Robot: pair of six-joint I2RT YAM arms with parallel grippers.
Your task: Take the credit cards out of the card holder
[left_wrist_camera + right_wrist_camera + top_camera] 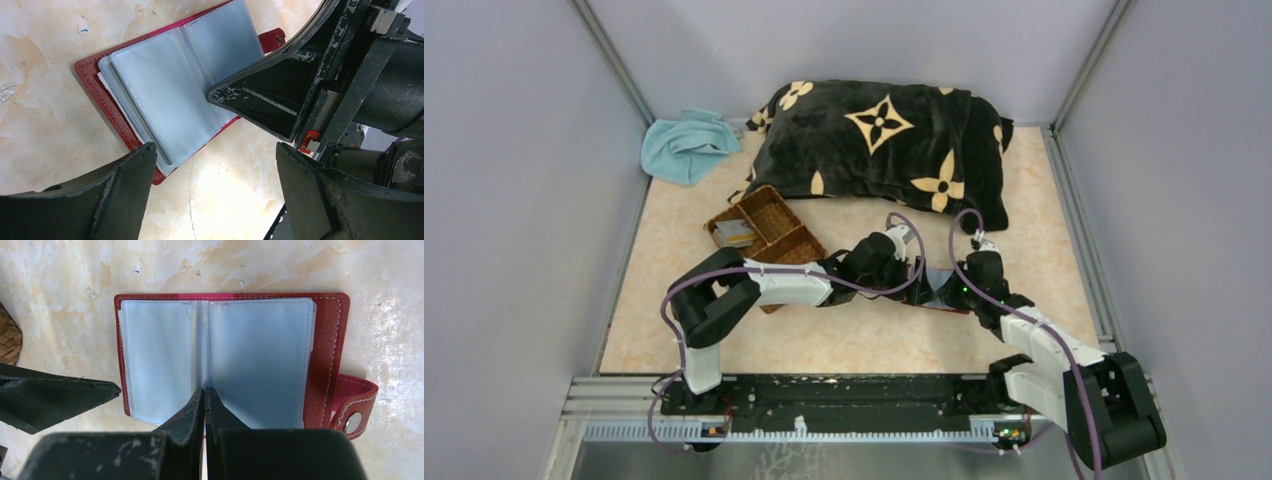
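Plain grey walls (524, 150) on three sides, pretty even light. Tabletop (1044, 220) is beige marble-look, with a black flowered pillow (894, 140) at the back, teal cloth (686, 145) in the corner, wicker basket (776, 212) just in front.

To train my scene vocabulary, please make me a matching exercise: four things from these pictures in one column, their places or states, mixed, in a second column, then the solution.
Things
1. red leather card holder
2. light blue cloth
3. brown wicker basket
4. black cushion with cream flowers

Places or states
A. crumpled in the far left corner
B. lying open, clear sleeves facing up
C. against the far wall
D. set diagonally, divided into compartments

Pairs: 1-B, 2-A, 3-D, 4-C
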